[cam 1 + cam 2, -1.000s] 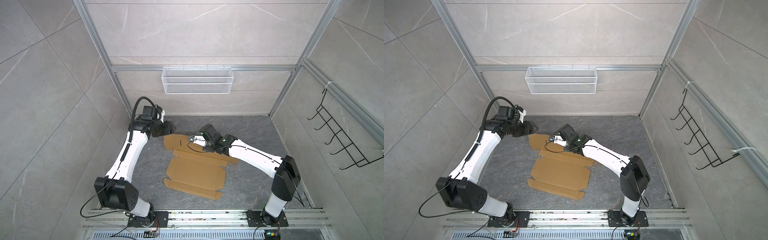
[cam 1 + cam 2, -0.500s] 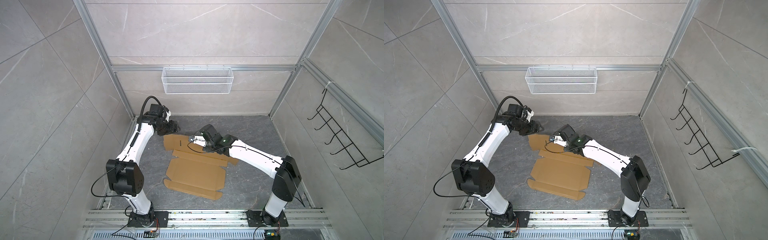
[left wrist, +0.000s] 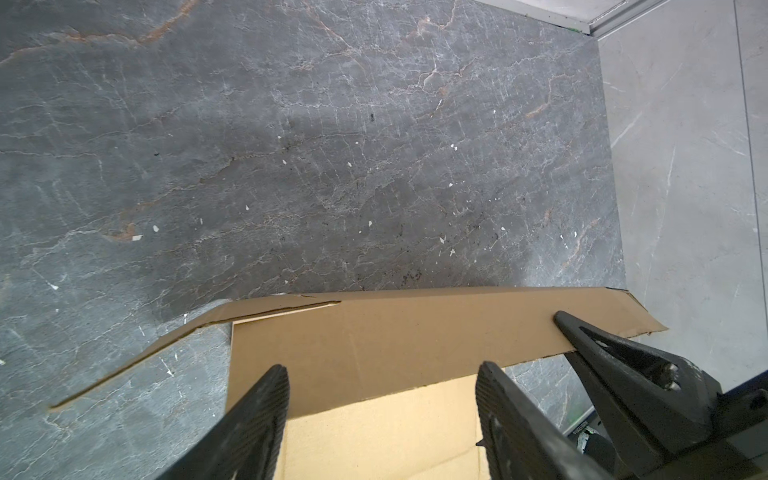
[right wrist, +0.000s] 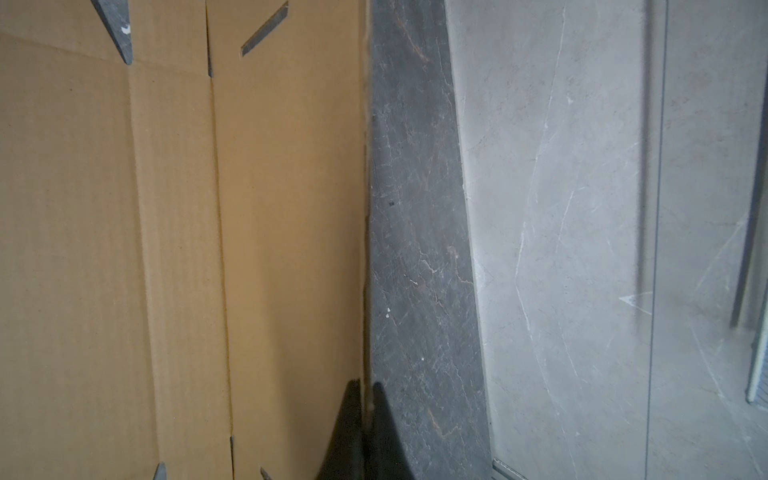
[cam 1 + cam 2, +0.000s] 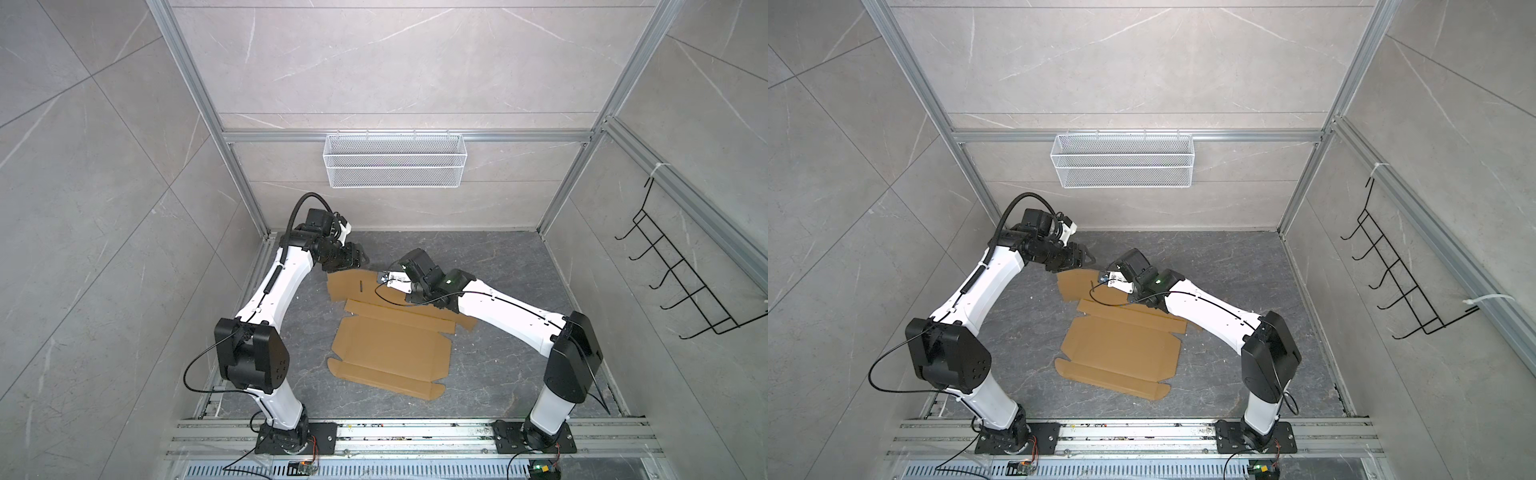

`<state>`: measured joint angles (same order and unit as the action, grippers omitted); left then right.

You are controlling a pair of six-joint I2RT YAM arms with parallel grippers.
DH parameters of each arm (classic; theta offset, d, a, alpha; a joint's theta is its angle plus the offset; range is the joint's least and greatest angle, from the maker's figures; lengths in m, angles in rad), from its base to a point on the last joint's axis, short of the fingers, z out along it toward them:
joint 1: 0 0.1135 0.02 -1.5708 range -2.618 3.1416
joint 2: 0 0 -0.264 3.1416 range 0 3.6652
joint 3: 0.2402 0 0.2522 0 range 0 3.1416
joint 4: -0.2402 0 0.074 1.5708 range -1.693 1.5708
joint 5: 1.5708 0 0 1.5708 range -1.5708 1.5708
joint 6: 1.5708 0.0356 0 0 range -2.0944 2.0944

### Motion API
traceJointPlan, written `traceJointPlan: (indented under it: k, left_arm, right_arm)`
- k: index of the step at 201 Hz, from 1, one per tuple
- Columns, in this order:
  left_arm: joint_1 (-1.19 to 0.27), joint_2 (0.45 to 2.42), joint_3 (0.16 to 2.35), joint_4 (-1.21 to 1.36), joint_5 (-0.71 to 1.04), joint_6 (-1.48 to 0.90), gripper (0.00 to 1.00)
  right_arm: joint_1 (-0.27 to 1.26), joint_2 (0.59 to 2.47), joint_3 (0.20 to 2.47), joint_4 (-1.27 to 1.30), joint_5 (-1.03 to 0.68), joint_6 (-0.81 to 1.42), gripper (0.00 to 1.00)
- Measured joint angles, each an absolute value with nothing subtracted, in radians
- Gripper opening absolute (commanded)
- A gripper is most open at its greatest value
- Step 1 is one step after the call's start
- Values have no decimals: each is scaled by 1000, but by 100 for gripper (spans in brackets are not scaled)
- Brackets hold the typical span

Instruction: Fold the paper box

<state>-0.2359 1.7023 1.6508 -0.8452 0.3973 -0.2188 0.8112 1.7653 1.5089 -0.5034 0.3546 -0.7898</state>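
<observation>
The paper box (image 5: 390, 353) is lying unfolded before the wire basket (image 5: 395, 166), long axis pointing roughly toward it. The right gripper (image 4: 363, 388) is pinching its basket-side edge (open floor beyond); the left gripper (image 3: 382, 368) is hovering there, jaws apart.

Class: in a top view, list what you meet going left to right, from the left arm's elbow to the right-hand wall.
Left arm's black elbow → paper box → right arm's black elbow → black wire hook rack
</observation>
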Motion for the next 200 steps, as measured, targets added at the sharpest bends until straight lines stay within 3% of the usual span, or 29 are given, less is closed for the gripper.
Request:
traceJointPlan:
  k: [200]
  left_arm:
    - [-263, 1711, 1644, -896, 394, -200, 75]
  right_arm:
    - [819, 1765, 1509, -504, 356, -790, 0]
